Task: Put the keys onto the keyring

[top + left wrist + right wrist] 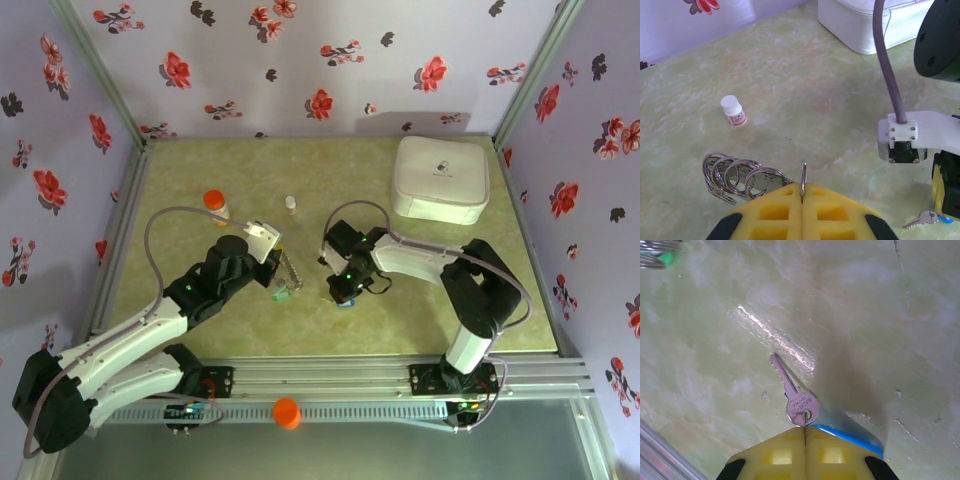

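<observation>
Tightly closed, left hand (802, 194) pinches the wiry keyring (732, 176), right hand (805, 434) a flat silvery key (791, 388).

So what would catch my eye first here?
At the middle of the table, the left gripper pinches the keyring, a chain of metal rings, and the right gripper pinches a small silver key. A white box sits in the far right corner.

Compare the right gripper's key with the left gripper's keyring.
Shape: the key is one flat blade; the keyring is a row of round wire loops. Pose: the key sticks out from the right gripper, pinched at its head; the keyring has one loop edge-on in the left gripper, the others hanging in the air. Both are silvery metal in shut jaws.
</observation>
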You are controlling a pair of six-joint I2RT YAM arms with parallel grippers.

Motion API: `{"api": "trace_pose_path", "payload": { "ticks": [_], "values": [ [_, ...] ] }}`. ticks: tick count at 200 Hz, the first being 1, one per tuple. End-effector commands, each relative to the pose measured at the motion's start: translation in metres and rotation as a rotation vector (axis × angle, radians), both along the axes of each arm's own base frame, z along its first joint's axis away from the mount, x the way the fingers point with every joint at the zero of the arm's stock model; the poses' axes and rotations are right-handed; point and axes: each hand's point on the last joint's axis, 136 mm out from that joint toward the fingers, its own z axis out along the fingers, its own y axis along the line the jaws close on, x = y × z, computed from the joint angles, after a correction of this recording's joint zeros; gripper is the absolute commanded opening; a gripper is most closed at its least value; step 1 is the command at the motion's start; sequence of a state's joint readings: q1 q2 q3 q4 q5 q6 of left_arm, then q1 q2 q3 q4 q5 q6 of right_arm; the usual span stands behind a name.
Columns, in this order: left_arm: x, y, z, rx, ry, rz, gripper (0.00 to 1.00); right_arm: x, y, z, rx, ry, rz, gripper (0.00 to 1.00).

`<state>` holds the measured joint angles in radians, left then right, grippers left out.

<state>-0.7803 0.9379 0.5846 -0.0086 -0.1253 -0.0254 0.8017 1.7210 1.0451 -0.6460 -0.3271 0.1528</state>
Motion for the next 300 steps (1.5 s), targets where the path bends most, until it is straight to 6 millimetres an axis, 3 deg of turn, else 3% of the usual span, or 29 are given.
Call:
{"api": "trace_pose_path", "payload": {
  "ticks": [1, 34, 90, 142, 219, 300],
  "values": [
    [0.003, -0.006, 0.028, -0.051, -0.061, -0.017, 0.00, 0.007, -0.001, -0.003, -0.029, -0.010, 0.010, 0.00],
    [0.003, -0.004, 0.027, -0.049, -0.062, -0.013, 0.00, 0.014, 0.001, -0.007, -0.032, -0.018, -0.005, 0.01],
    [0.003, -0.004, 0.026, -0.045, -0.060, -0.011, 0.00, 0.012, 0.003, -0.004, -0.013, -0.014, -0.028, 0.22],
    [0.003, -0.004, 0.026, -0.044, -0.062, -0.010, 0.00, 0.009, 0.001, 0.000, 0.005, -0.022, -0.054, 0.28],
    [0.002, -0.003, 0.025, -0.045, -0.061, -0.008, 0.00, 0.009, 0.000, 0.000, -0.010, -0.085, -0.062, 0.29],
    [0.002, -0.001, 0.026, -0.045, -0.062, -0.008, 0.00, 0.009, 0.005, -0.007, -0.046, -0.076, -0.035, 0.21]
  ]
}}
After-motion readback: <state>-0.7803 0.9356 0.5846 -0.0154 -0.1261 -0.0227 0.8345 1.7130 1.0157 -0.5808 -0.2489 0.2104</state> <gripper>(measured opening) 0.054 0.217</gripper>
